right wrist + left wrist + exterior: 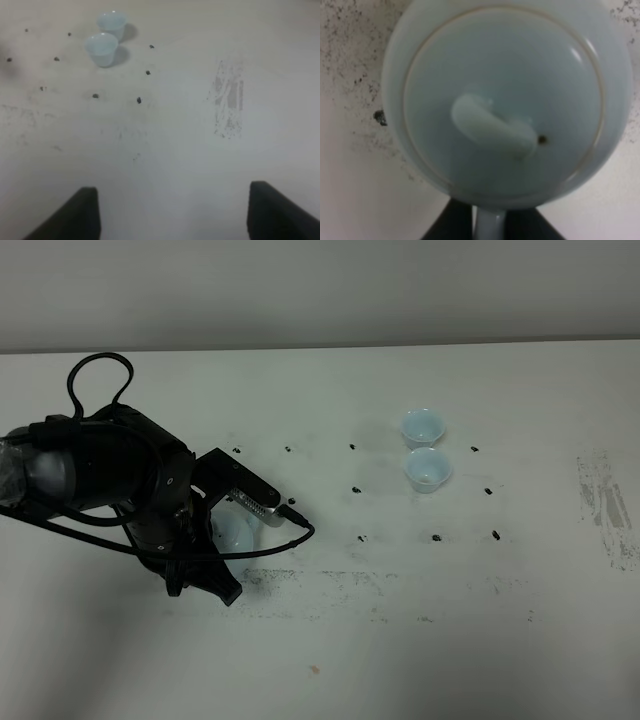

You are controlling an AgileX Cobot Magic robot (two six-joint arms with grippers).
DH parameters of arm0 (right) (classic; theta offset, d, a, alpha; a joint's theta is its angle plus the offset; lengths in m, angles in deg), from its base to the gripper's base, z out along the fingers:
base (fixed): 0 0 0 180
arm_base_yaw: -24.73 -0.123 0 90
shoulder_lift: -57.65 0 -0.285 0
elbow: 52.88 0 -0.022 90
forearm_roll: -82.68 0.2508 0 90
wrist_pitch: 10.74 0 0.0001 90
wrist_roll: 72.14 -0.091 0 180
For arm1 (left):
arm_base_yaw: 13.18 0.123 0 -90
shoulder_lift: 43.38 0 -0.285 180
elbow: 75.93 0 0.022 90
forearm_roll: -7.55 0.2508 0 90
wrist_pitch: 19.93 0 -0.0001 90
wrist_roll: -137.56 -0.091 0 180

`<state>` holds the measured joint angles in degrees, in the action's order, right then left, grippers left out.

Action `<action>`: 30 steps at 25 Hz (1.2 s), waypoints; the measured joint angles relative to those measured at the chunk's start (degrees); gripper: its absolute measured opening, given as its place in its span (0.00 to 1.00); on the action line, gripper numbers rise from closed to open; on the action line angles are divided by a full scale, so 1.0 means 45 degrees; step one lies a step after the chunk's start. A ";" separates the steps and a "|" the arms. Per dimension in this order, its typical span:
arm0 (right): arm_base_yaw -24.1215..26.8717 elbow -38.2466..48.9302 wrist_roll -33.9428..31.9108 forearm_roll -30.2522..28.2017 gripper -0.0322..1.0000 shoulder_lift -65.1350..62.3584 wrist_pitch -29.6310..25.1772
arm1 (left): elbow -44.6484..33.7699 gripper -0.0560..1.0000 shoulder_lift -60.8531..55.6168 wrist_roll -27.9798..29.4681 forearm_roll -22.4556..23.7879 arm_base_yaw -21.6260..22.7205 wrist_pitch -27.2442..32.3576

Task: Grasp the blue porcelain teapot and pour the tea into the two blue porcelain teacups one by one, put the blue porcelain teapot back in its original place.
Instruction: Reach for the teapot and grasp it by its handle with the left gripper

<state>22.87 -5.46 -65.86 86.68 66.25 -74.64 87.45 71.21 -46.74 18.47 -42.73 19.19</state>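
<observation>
The blue porcelain teapot [505,100] fills the left wrist view from above, lid and knob showing. In the exterior high view only a pale-blue patch of it [237,532] shows under the left arm. My left gripper [489,226] has a black finger on each side of the teapot's loop handle and looks shut on it. The two blue porcelain teacups [422,426] [427,469] stand one behind the other, upright, at the table's centre right, far from the teapot. They also show in the right wrist view [112,22] [101,48]. My right gripper [175,220] is open and empty above bare table.
The white table [330,660] has small black marks in rows around the cups and the teapot. A scuffed grey patch [605,505] lies near the right edge. A black cable [100,370] loops above the left arm.
</observation>
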 joint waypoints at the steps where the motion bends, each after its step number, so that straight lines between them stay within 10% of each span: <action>1: 0.0000 0.0000 0.0000 0.0000 0.60 0.0000 0.0000 | 0.0000 0.13 0.0000 0.0000 0.0000 0.0000 0.0000; 30: 0.0000 0.0000 0.0000 0.0000 0.60 0.0000 0.0000 | 0.0000 0.10 0.0000 0.0208 -0.0049 -0.0011 -0.0871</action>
<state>22.87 -5.46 -65.86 86.68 66.25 -74.64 87.45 71.21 -45.80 18.25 -42.78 15.27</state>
